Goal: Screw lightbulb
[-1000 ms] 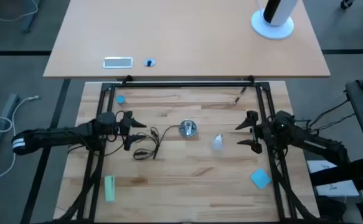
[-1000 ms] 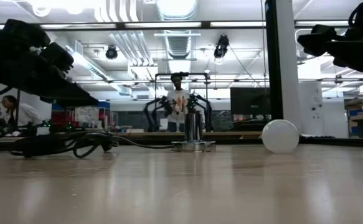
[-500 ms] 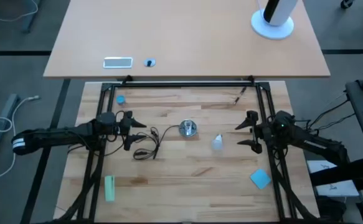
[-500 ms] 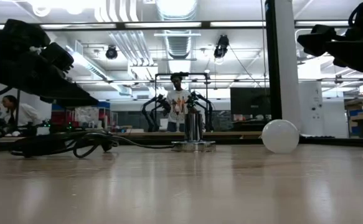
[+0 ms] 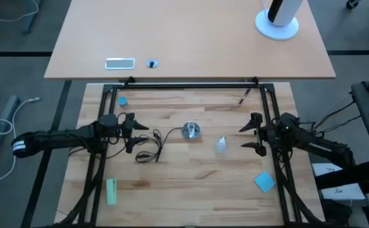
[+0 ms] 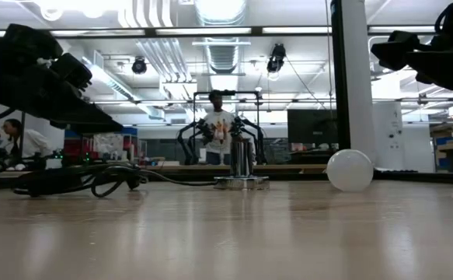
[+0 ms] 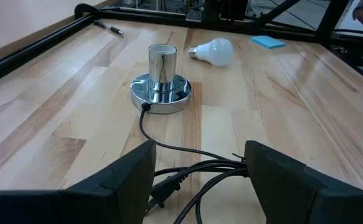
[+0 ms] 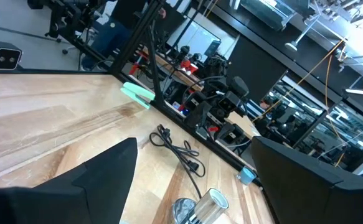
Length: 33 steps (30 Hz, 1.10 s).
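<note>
The whitish lightbulb [image 5: 221, 145] lies on its side on the wooden table, right of centre; the left wrist view shows the lightbulb [image 7: 213, 50] with its screw base toward the socket. The shiny silver socket [image 5: 191, 131] stands upright on its round base at the table's middle, its black cord [image 5: 151, 147] trailing left. My left gripper [image 5: 133, 132] hovers open at the left, above the cord's coils. My right gripper [image 5: 252, 134] hovers open at the right, a short way right of the bulb. Neither touches anything.
A blue sticky pad [image 5: 264, 182] lies near the front right, a green eraser-like block [image 5: 111, 191] at the front left, a small blue disc [image 5: 122, 101] at the far left and a pen [image 5: 244, 96] at the far right. A black frame [image 5: 190, 86] borders the table. People stand in the room behind.
</note>
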{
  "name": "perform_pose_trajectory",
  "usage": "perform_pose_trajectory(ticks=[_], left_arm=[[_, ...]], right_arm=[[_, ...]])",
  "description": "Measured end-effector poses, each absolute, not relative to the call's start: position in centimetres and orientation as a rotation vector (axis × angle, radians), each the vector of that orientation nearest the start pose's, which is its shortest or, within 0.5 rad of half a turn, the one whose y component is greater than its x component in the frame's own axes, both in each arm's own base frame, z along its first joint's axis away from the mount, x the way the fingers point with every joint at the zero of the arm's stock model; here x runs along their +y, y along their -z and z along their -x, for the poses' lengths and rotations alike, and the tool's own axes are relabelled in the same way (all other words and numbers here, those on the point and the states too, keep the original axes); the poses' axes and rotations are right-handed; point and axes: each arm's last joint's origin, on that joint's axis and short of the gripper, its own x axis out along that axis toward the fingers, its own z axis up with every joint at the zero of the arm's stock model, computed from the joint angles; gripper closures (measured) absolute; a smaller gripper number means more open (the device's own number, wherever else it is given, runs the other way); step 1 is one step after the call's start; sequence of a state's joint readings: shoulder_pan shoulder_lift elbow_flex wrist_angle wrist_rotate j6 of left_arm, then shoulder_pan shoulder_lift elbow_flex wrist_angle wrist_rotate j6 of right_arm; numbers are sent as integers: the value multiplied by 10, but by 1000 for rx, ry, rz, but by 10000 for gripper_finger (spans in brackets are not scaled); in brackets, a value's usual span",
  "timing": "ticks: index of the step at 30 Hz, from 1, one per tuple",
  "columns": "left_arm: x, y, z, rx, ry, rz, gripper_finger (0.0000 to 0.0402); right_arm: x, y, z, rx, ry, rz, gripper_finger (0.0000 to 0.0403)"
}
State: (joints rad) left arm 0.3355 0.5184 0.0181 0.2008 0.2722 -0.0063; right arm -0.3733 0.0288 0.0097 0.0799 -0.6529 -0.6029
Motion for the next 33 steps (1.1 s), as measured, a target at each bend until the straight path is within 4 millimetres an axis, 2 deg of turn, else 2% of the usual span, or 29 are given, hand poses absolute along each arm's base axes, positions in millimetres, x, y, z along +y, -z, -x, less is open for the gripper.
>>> perform_pose_trajectory(ticks=[33], left_arm=[[34,-141,-121,286,-63,95,164]], right_arm=[[-17,-172,-93,-136,-255,629,93]])
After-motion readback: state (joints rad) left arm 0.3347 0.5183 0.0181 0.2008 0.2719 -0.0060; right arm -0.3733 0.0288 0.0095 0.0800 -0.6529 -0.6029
